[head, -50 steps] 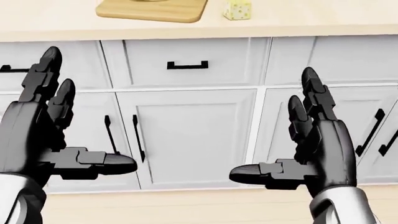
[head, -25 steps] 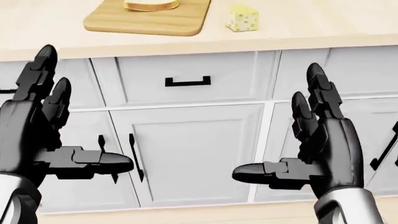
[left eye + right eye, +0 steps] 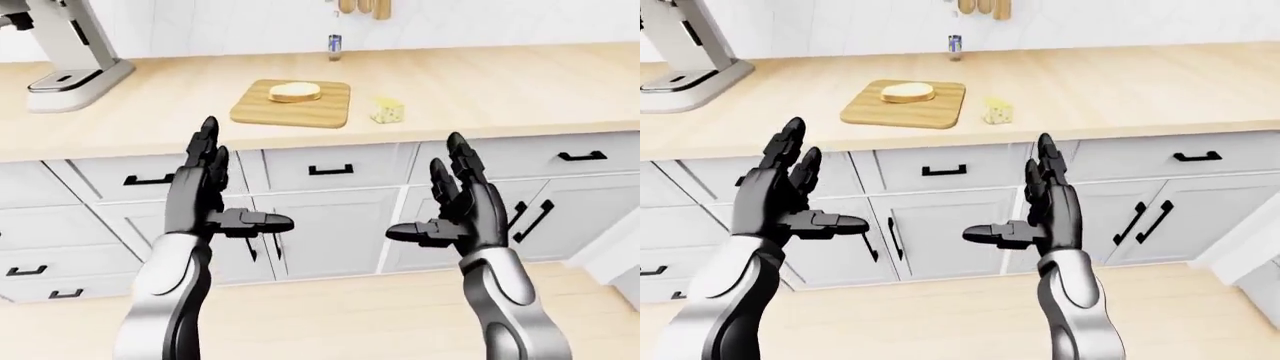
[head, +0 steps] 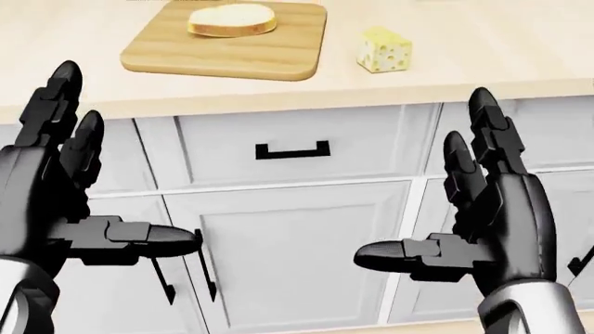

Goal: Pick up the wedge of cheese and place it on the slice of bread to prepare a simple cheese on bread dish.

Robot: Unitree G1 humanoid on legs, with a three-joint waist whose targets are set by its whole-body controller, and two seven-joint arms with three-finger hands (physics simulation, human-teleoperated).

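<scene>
A light wooden kitchen counter (image 3: 500, 82) runs across the upper part of the left-eye view, with white cabinets below it fitted with black handles. On the counter lies a wooden cutting board (image 4: 223, 52), the landmark here. A slice of bread (image 4: 232, 19) rests on the board, toward its top edge in the head view. The wedge of cheese (image 4: 385, 50), pale yellow with holes, sits on the bare counter just to the right of the board, apart from it and not touching it.

Both robot hands are raised below the counter edge, in front of the cabinets, and hold nothing. The left hand (image 4: 56, 181) is below and to the left of the board, its fingers (image 4: 51, 104) spread wide and pointing up, thumb sticking out sideways toward the right. The right hand (image 4: 487, 209) is below the cheese and to the right of the board, likewise wide open, fingers up, thumb pointing left. The two palms face each other.

Far left of the board in the left-eye view stands a grey stand mixer (image 3: 70, 52). Above the board, against the wall, is a small bottle (image 3: 334, 45).
</scene>
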